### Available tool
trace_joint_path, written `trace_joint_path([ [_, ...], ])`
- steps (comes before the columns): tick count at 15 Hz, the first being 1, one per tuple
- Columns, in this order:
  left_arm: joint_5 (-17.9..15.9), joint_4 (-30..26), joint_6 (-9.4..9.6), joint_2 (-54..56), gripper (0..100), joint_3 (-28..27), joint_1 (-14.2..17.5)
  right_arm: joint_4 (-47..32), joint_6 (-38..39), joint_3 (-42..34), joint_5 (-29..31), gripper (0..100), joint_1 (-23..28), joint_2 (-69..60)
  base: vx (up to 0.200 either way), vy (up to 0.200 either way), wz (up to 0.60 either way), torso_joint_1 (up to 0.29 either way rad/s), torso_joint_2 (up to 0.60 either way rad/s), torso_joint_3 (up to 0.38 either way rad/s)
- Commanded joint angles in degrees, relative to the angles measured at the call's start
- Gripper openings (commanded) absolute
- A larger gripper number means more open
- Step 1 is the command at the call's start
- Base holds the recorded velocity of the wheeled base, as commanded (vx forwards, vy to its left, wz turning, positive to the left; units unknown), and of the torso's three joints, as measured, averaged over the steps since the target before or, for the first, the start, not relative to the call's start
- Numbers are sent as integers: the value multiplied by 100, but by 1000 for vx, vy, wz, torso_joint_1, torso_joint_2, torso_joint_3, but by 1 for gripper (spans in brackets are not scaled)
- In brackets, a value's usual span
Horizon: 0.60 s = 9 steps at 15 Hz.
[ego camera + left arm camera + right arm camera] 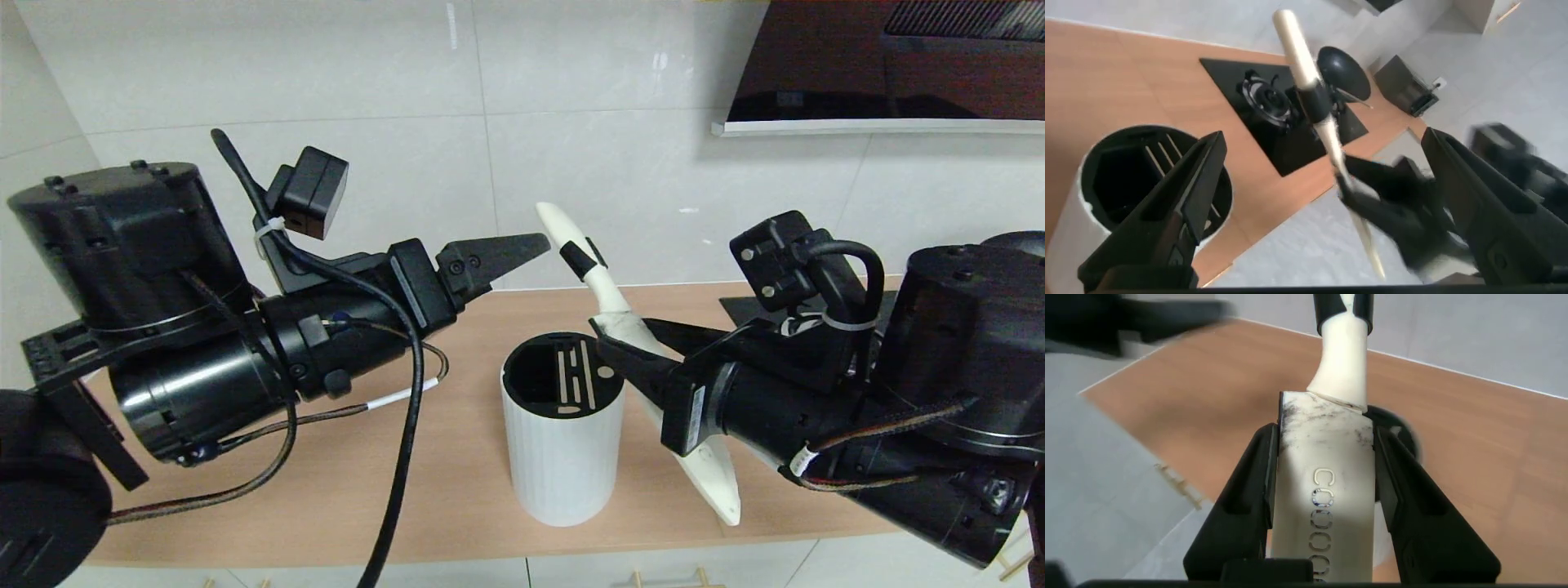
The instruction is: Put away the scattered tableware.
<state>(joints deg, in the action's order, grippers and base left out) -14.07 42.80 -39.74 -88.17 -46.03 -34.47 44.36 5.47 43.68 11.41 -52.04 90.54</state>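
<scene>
my right tool (624, 336) is clamped on the white knife (608, 286), its two jaws pressed against the edges of the flat blade. the handle, with its black band, sticks up and away toward the wall, and the blade end runs down under the wrist toward the front of the desk (408, 490). in the right wrist view the blade (1327, 482) sits squarely between the jaws, so i judge the grip firm.

the knife is in the air, tilted, just beside the white holder (563, 465) on its right, with the handle above the rim. none of it is inside the holder. the holder stands upright on the desk between my two arms, and its black slotted insert faces up. i can't tell whether anything is already stored in the slots.

my left tool (498, 255) hangs above and to the left of the holder with its jaws spread wide and nothing in them. its wrist view looks between the jaws at the knife (1306, 65) and the holder's rim (1084, 184).

by my reckoning, the pick-up is done and the placing is not. what's left for this piece is to turn it, line it up over a slot and lower it in. with the blade in the clamp and the handle leading, i expect a handover or a regrip first.
</scene>
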Motion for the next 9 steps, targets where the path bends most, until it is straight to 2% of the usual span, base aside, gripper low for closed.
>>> trace_joint_path([
  [1,1,9,-7,-226,100,6,-15,2,-2,-9,72,0,-148,8,0,0,0,0,0,0],
  [4,9,141,-7,-244,100,42,-209,2,-2,-35,98,0,-377,25,0,0,0,0,0,0],
  [7,9,237,-16,-244,100,50,-226,2,-2,-79,98,0,-465,52,0,0,0,0,0,0],
  [9,1,484,-192,-270,100,112,-279,2,6,-79,98,0,-544,87,0,0,0,0,0,0],
])
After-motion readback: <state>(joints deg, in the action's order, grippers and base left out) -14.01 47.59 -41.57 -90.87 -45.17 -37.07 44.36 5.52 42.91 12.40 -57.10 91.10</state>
